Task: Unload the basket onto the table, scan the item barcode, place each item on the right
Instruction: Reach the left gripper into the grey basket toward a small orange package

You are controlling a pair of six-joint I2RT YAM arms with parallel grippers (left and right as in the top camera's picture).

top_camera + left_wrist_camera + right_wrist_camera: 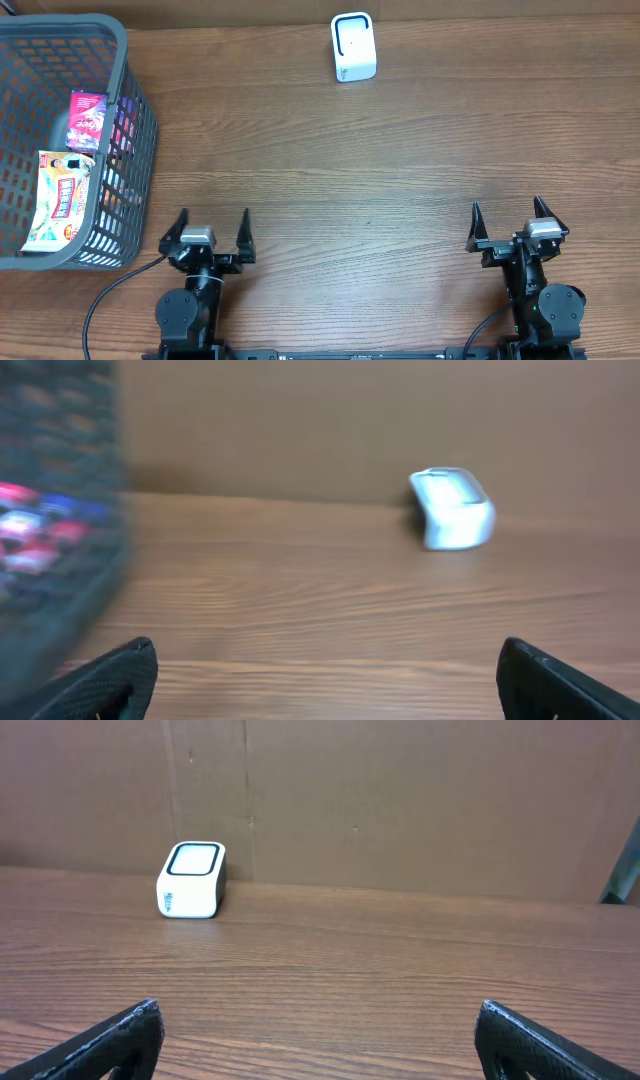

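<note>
Jaws on both arms are sitting wide apart, empty, since snack packets [62, 198] are lying in basket [60, 22] w/ barcode scanner [353, 47] facing up across tabletop [330, 180].

A mock shop checkout in a test setup is suggested. A scanner [353, 47] is set on a wood-grain surface [330, 170], snack packets [62, 195] are held in a basket [128, 70], and a cardboard wall [400, 800] is seen behind.
</note>
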